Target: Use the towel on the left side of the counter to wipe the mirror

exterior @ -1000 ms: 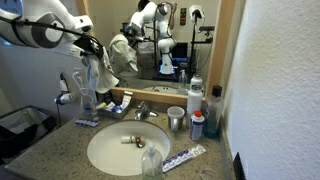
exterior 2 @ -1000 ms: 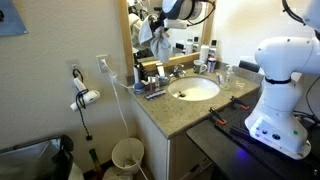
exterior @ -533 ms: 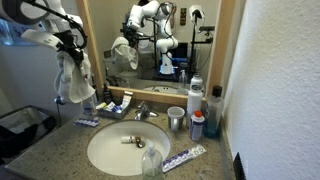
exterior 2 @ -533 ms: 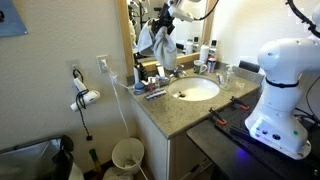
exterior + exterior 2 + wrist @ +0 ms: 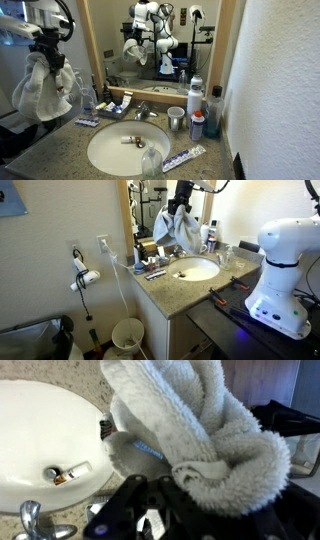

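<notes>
Towel [image 5: 42, 88]: white terry, bunched, hanging in folds above the counter [image 5: 50, 150]. Mirror [image 5: 150, 45]: wood-framed, upright on the wall behind it.

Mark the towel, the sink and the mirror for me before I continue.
towel [image 5: 42, 88]: exterior view, middle of the hanging bundle.
sink [image 5: 108, 150]: exterior view, bare white bowl beside the drain.
mirror [image 5: 108, 30]: exterior view, glass near its frame edge.

We found clear air above the white oval sink basin [image 5: 108, 152] up to the wood-framed mirror [image 5: 203, 55]. A white terry towel [image 5: 40, 88] hung at one end; chrome faucet [image 5: 143, 110], steel cup [image 5: 176, 120] and plastic bottles [image 5: 196, 98] crowded the back.
</notes>
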Action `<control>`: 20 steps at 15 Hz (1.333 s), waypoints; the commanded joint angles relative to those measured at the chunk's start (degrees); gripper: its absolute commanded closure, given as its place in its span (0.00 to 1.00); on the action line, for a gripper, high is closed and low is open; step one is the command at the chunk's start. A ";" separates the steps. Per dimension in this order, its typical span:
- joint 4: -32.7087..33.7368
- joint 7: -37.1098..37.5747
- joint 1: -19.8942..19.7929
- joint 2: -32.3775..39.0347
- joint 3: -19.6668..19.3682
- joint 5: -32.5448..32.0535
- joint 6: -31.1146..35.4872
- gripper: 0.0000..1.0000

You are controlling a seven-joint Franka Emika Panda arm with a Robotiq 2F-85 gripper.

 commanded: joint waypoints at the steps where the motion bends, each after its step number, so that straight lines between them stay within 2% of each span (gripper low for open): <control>1: -4.02 -4.69 -3.61 5.35 1.84 3.72 -8.16 0.92; 4: -8.80 -8.08 -5.27 6.94 4.68 6.79 -11.64 0.92; 8: -15.86 -14.41 -6.21 8.73 11.23 12.48 -8.54 0.92; 14: -23.72 -22.83 -5.47 10.50 21.39 26.60 3.43 0.92; 20: -27.06 -30.60 -6.06 9.16 31.42 39.96 17.42 0.92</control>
